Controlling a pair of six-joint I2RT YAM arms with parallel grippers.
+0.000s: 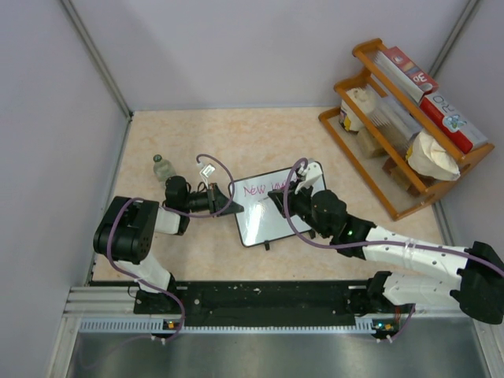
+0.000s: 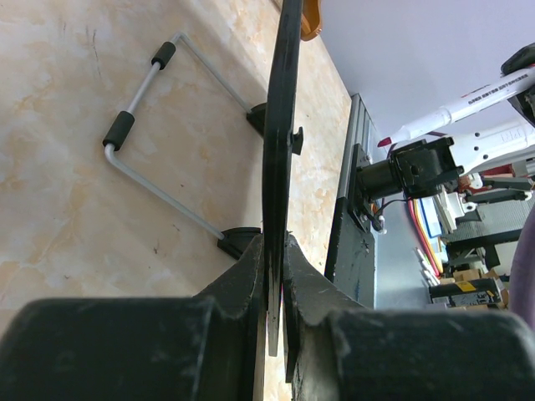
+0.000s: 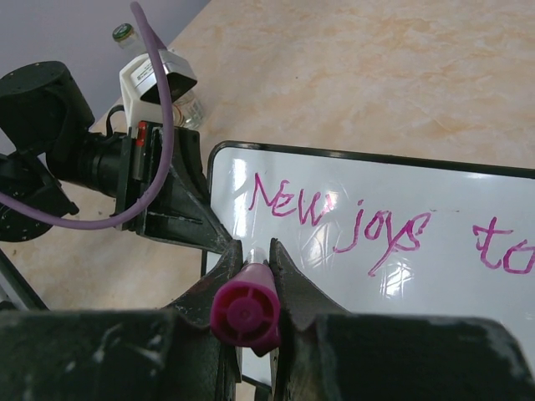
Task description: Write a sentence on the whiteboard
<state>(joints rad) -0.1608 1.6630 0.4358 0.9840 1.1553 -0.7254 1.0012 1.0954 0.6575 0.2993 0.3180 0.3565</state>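
Jaws of left gripper point(image 2: 274, 251) are clamping the whiteboard point(image 3: 435, 301) frame; right gripper point(image 3: 251, 259) is pinching a magenta marker point(image 3: 245, 313). Sentence point(image 3: 384, 225) is reading "New joys to"; bottle point(image 1: 162, 168) sitting upper left.

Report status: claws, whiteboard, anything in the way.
Left claw shut on whiteboard edge. Right claw shut on pink marker. Sentence reads "New joys to". Nothing blocking.

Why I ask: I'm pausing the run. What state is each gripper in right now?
Left gripper: closed on the whiteboard edge.
Right gripper: closed on the pink marker.
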